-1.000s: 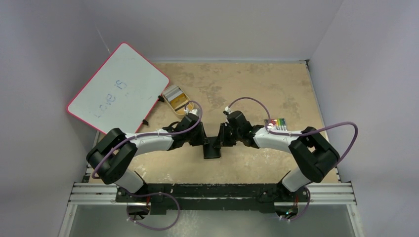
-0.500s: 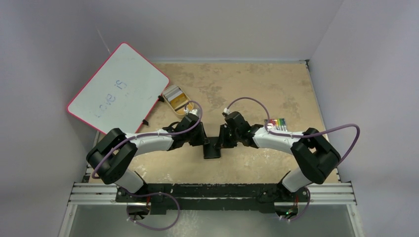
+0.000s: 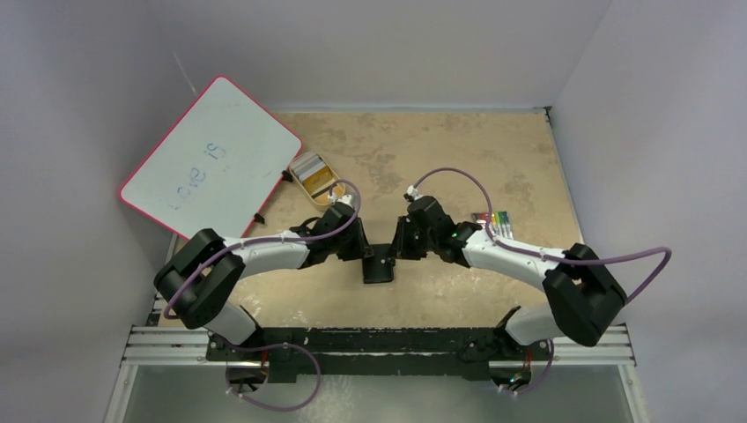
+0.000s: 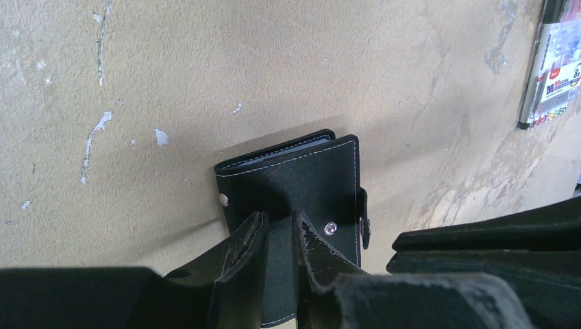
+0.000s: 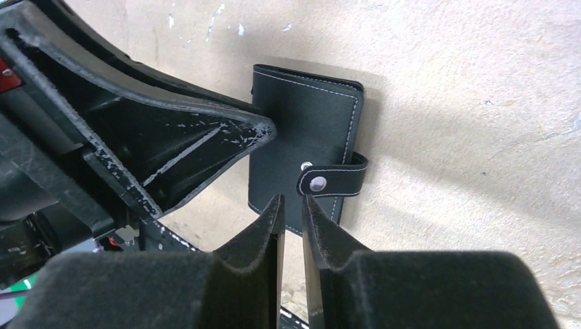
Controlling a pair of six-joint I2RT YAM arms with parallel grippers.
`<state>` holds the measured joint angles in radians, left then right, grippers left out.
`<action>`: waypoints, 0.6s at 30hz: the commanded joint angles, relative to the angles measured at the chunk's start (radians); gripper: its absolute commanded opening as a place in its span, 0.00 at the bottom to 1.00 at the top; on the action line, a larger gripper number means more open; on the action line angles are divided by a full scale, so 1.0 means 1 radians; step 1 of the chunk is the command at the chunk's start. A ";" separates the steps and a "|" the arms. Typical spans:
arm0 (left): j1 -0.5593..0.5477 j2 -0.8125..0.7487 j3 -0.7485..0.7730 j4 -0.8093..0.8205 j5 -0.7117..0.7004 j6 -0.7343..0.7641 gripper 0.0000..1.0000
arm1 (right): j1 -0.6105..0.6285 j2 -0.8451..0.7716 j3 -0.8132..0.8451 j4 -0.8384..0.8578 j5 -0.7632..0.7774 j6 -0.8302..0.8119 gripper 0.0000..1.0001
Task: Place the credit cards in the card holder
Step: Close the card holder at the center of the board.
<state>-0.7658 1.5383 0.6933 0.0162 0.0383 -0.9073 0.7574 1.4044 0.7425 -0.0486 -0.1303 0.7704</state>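
The closed card holder point(image 4: 294, 178) sits on the counter point(image 3: 440, 159), with the left hand's fingers over its cover, seemingly to steady it, while the right hand point(image 5: 291, 205), fingers point(image 5: 264, 226) almost together, hovers above it by the snap tab point(image 5: 336, 179); no credit cards show in the holder.

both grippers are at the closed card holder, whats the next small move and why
Probably the right gripper should lift the cover open while the left gripper holds the card holder: it is folded shut though the tab is unsnapped, so no slot is reachable.
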 commanded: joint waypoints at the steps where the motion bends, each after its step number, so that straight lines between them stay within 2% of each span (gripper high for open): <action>1: 0.001 -0.005 0.013 0.007 0.001 -0.013 0.18 | -0.008 -0.009 0.014 -0.013 0.070 0.061 0.18; 8: 0.000 -0.005 0.010 0.013 0.005 -0.015 0.18 | -0.015 0.061 0.012 0.031 0.034 0.067 0.24; 18: -0.001 -0.012 0.004 0.013 -0.002 -0.018 0.18 | -0.013 0.103 -0.018 0.111 0.009 0.065 0.21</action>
<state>-0.7658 1.5383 0.6933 0.0162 0.0383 -0.9092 0.7452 1.5002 0.7395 0.0101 -0.1055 0.8227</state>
